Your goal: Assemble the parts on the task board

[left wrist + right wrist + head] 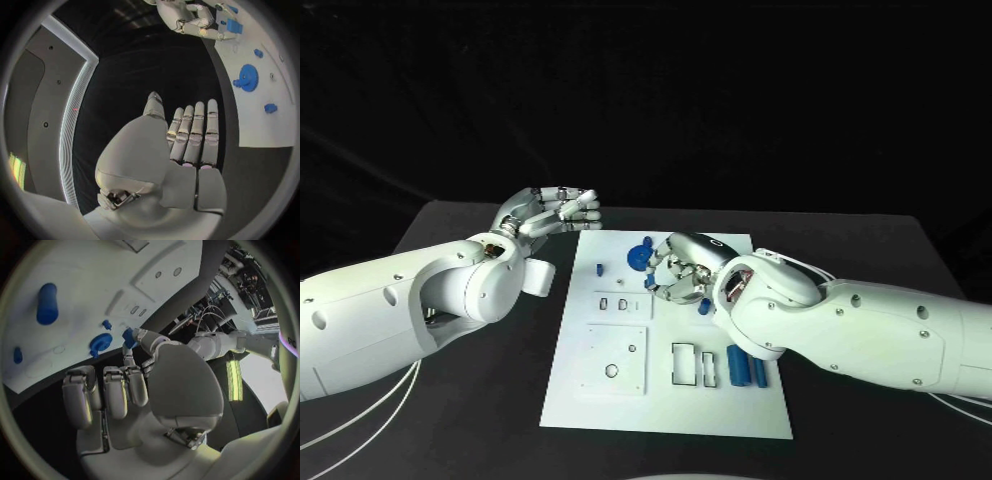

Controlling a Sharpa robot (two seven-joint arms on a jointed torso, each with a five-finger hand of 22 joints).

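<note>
A black desk [877, 250] stands before a dark backdrop, with the white task board [668, 400] lying in its middle. At the left, the left hand [548, 213] hovers above the desk just off the board's far left corner; its fingers [195, 131] lie straight and side by side, the thumb set apart, and they hold nothing. Moving right across the board, a small blue peg [600, 268] stands near the left edge, and beside it a blue gear [638, 256] sits at the far end of the board. Nearer the robot, shallow recesses show in the white surface: small slots, a square panel with holes, and a rectangular pocket [685, 364]. Right of that pocket lie two long blue bars [746, 369], side by side. The right hand [684, 272] hangs over the board's far right part, hiding the surface below it. Its thumb and one finger pinch a small blue part [129, 336] well above the board, close to the gear, while its other fingers [115, 390] are curled down. The right forearm covers the board's right edge.
</note>
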